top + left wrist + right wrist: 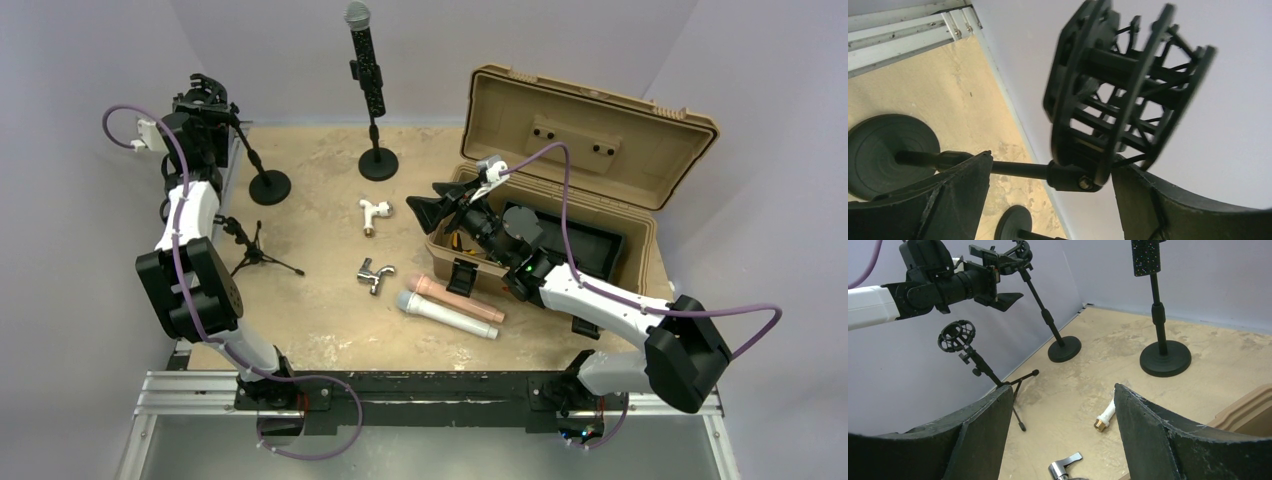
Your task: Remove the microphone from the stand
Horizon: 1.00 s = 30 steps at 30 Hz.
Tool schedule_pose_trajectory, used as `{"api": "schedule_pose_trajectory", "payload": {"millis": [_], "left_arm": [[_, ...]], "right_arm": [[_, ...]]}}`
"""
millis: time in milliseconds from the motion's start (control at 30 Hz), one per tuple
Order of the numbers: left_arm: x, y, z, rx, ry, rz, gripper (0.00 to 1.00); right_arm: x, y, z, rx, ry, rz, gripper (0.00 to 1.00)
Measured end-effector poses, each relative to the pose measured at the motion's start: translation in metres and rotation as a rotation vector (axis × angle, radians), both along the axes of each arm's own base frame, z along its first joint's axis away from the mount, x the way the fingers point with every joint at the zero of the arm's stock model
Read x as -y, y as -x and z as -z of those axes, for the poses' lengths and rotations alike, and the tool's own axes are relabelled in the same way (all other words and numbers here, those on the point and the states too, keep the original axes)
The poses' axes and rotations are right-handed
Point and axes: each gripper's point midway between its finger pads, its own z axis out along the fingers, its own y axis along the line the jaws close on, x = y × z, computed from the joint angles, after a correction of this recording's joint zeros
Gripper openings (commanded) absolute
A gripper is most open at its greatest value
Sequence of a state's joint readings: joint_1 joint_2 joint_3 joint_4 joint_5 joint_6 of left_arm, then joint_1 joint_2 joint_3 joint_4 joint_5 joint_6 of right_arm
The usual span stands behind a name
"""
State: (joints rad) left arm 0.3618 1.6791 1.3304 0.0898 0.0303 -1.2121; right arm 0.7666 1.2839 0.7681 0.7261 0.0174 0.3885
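Mic head [357, 14]: top cam only

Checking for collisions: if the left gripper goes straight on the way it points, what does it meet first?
Probably the black shock-mount cage on the leaning stand, directly ahead of the left gripper, fingers open; how near is unclear.

Microphone [363, 60] on stand [378, 163], case [600, 120] to its right

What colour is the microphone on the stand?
The microphone is speckled black with a silver head; top external view.
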Motion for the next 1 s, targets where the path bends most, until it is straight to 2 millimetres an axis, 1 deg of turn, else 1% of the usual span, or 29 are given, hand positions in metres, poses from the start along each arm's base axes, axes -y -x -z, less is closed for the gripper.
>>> {"api": "schedule_pose_trajectory", "payload": {"millis": [100,267,667,833,1000], "left_arm": [[0.0,0.0014,0.0077,-0.008,0.006,-0.002,0.84],[-0.0017,0.0011,0.0081,0.005,-0.001,-0.007,0.83],[-0.0034,0.0004,0.0067,0.053,-0.038,-0.009,0.7],[-0.0031,0.0,0.0071,0.077,-0.071,-0.002,0.69],[0.0028,-0.0021,0.0087,0.092,-0.096,0.015,0.69]], "right_arm": [[0.0,0.0,0.0002,0.0,0.0,0.0,0.72],[0.0,0.0,0.0002,0.0,0.0,0.0,0.72],[-0.0008,-0.0008,0.0028,-0.005,0.004,0.0,0.72],[-0.0008,-0.0008,0.0027,-0.005,0.004,0.0,0.72],[-0.0014,-0.0013,0.004,-0.007,0.006,0.0,0.72]]}}
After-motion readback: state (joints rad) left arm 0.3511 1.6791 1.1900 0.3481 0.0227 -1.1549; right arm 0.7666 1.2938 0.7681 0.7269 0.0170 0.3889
